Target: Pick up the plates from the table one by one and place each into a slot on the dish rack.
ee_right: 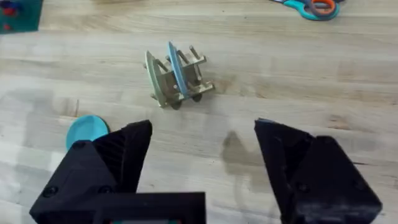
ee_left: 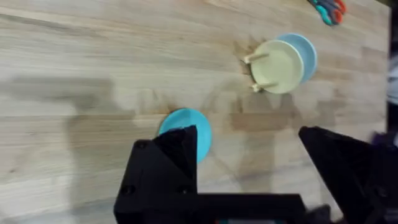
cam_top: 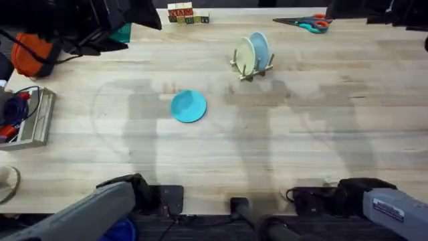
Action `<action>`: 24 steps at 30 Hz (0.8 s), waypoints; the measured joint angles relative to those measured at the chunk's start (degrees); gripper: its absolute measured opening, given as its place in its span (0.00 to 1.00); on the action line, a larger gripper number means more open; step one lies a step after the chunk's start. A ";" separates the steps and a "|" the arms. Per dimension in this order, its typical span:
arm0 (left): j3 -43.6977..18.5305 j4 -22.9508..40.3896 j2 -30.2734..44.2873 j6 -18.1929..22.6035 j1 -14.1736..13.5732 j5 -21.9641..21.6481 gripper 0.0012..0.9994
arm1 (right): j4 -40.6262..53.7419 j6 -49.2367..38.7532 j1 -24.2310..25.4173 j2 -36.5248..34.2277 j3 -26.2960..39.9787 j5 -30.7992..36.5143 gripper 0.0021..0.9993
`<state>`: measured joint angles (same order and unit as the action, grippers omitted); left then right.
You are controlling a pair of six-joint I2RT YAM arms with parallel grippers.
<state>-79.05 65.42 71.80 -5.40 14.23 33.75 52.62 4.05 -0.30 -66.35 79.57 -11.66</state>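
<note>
Both end effectors hang spread wide with nothing between their black, blocky fingers: the left end effector [ee_left: 249, 180] hovers over the desk [cam_top: 301, 134] on the near side of the dish rack [cam_top: 252, 67], and the right end effector [ee_right: 202, 177] likewise sits short of the rack, gripping nothing.

Two plates already stand on edge in the rack's slots: the cream-yellow plate [cam_top: 245, 55] and, just behind it, the pale blue plate [cam_top: 260, 47]. One job looks left: the bright cyan plate [cam_top: 188, 106] lies flat on the desk, well apart from the rack, toward the left arm's side.

All three plates are thin, smooth, matte round discs, seemingly plastic. Upright pale-wood pegs on a small base make up the rack; the desk is light planking with visible grain.
</note>
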 joint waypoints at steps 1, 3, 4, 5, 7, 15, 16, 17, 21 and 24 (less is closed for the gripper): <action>0.00 1.80 1.30 3.12 0.56 3.18 0.99 | -0.04 -0.02 0.00 0.00 0.00 0.00 0.99; 0.00 3.57 2.00 6.04 0.56 5.00 0.99 | -0.05 -0.02 0.00 0.00 0.00 0.00 0.99; 0.00 4.38 2.35 7.61 0.56 5.93 0.99 | -0.05 -0.02 0.00 0.00 0.00 0.00 0.99; 0.00 4.93 2.61 8.91 0.56 6.59 0.99 | -0.04 -0.02 0.00 0.00 0.00 0.00 0.99; 0.00 5.57 3.24 11.17 0.56 7.67 0.99 | -0.04 -0.02 0.00 0.00 0.00 0.00 0.99; 0.00 5.76 4.75 14.37 0.56 9.56 1.00 | -0.04 -0.02 0.00 0.00 0.00 0.02 0.99; 0.00 5.77 4.75 14.48 0.56 9.68 0.99 | -0.04 -0.02 0.00 0.00 0.00 0.01 0.99; 0.00 5.78 4.75 14.55 0.56 9.83 0.96 | -0.04 -0.02 0.00 0.00 0.00 0.00 1.00; 0.00 5.78 4.75 14.90 0.56 10.06 0.59 | -0.04 -0.02 0.00 0.00 0.00 0.00 0.99; 0.00 5.76 4.75 14.99 0.56 10.13 0.12 | -0.04 -0.02 0.00 0.00 0.00 0.00 0.99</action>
<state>-79.05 71.18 76.55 9.58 14.79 43.88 52.58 4.03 -0.30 -66.35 79.57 -11.66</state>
